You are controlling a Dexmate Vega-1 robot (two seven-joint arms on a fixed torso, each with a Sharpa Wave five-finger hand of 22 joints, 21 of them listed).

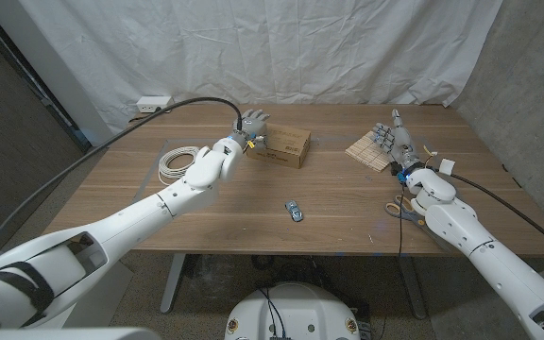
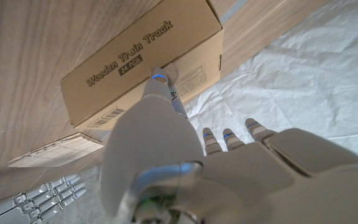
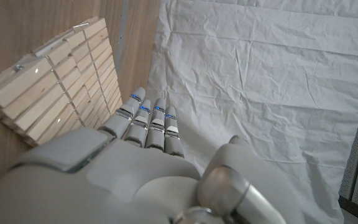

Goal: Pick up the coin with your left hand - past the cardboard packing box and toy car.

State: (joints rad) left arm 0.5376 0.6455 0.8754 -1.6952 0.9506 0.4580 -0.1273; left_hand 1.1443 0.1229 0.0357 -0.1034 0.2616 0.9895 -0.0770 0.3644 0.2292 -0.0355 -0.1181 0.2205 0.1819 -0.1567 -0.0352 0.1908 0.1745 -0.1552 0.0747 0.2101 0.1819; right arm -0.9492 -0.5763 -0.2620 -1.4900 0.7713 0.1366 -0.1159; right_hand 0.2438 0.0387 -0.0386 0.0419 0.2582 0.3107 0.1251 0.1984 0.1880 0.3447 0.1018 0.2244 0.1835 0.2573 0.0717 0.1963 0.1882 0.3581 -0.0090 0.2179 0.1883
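A cardboard packing box [image 1: 283,144] printed "Wooden Train Track" [image 2: 123,56] lies at the table's far middle. My left hand [image 1: 251,126] hovers at the box's far left corner, fingers spread and holding nothing. In the left wrist view that hand [image 2: 185,162] has one fingertip [image 2: 158,79] over the box's side. The table just behind the box is mostly in view. A small blue-grey toy car [image 1: 295,210] sits nearer me, in the middle. My right hand [image 1: 397,140] stands upright at the far right with partly bent fingers [image 3: 149,121], holding nothing.
A mat of wooden slats [image 1: 368,151] [image 3: 55,93] lies beside my right hand. Scissors [image 1: 404,210] lie under the right forearm. A white cable coil [image 1: 178,162] sits at the left, a power strip [image 1: 154,103] at the far-left edge. A white cloth [image 1: 281,47] hangs behind.
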